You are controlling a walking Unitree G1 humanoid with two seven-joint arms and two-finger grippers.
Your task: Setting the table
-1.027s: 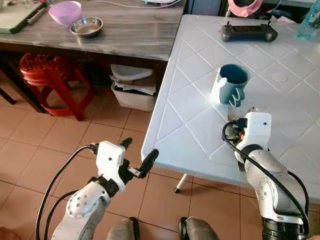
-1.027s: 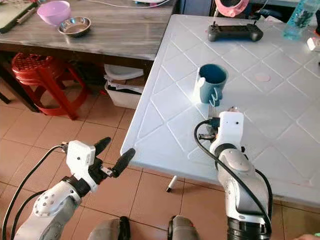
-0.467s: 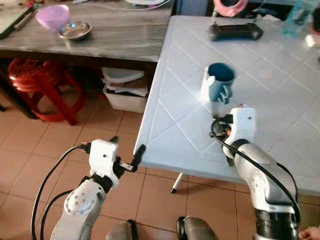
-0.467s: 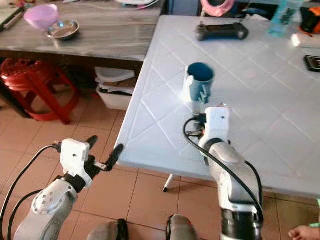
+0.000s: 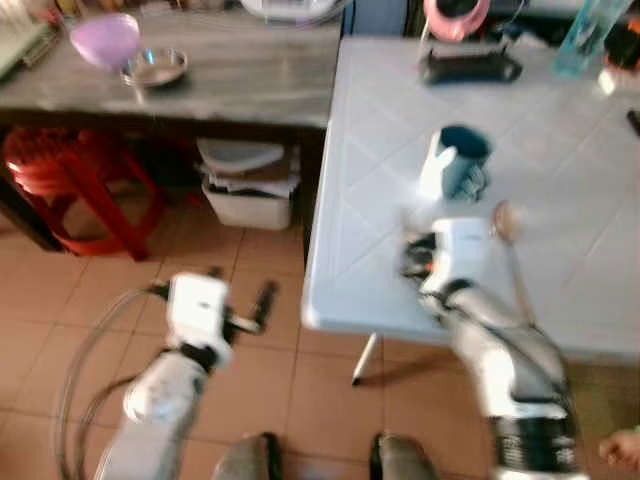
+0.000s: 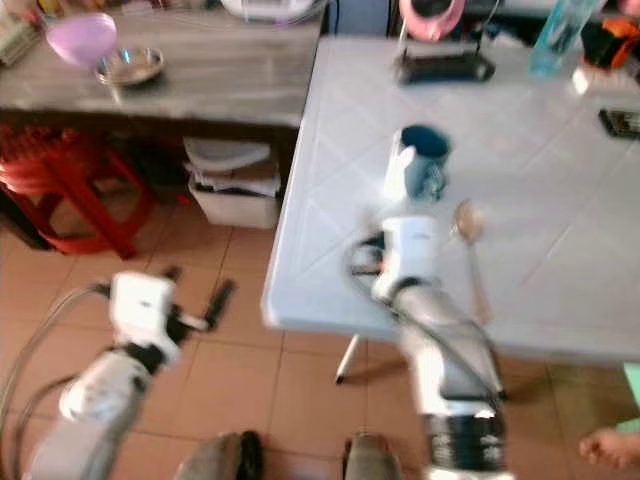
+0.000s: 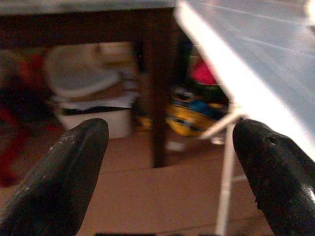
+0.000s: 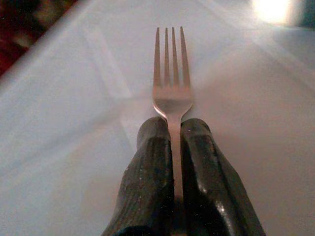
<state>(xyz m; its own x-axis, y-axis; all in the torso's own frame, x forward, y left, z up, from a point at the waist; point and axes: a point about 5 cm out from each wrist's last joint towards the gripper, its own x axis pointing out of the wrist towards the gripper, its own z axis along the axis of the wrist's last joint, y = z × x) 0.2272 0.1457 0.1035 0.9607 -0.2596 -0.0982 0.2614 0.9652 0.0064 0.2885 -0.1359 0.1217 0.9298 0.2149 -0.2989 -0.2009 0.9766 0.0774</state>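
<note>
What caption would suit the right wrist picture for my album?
The right hand pinches a fork above the white table.

A grey-topped wooden side table stood at the left, carrying a purple bowl just beside a small steel bowl. Beneath it sat a white bin of papers, with a red plastic stool further left on the terracotta tiled floor. A black controller lay at the far end of the white table, near a pink object and a clear bottle.

My head views have gone blurry. A spoon now lies on the table, right of my right claw.
</note>
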